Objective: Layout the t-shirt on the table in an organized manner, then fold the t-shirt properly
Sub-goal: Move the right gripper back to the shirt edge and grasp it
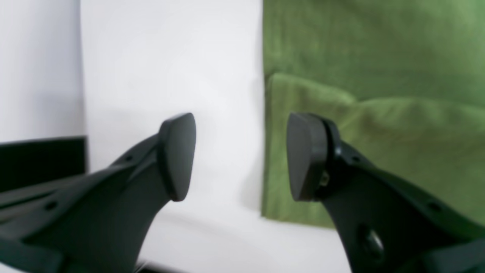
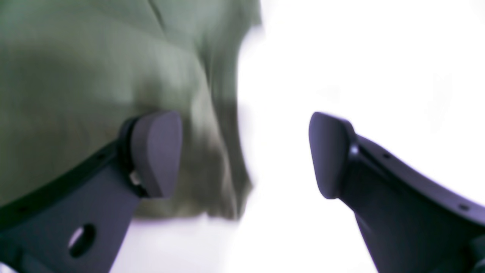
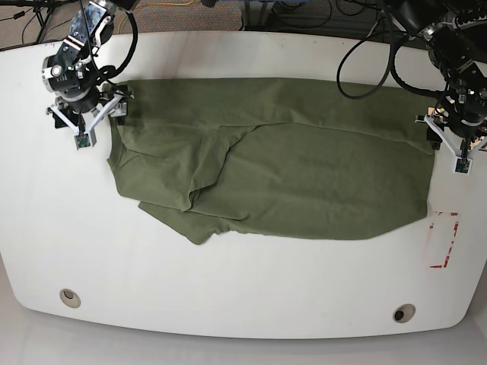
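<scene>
The olive-green t-shirt (image 3: 304, 175) lies across the white table (image 3: 228, 296), partly folded over itself, with a loose rumpled flap at its lower left. My left gripper (image 3: 455, 148) is at the shirt's right edge. In the left wrist view it (image 1: 240, 155) is open and empty, one finger over the shirt (image 1: 379, 57), the other over bare table (image 1: 170, 57). My right gripper (image 3: 87, 122) is at the shirt's upper left corner. In the right wrist view it (image 2: 244, 155) is open and empty, astride the shirt's edge (image 2: 75, 76); the view is blurred.
A red-and-white tape rectangle (image 3: 443, 239) is marked right of the shirt's lower right corner. Two grommet holes (image 3: 69, 297) (image 3: 404, 312) sit near the front edge. Black cables (image 3: 365, 61) hang over the back right of the table.
</scene>
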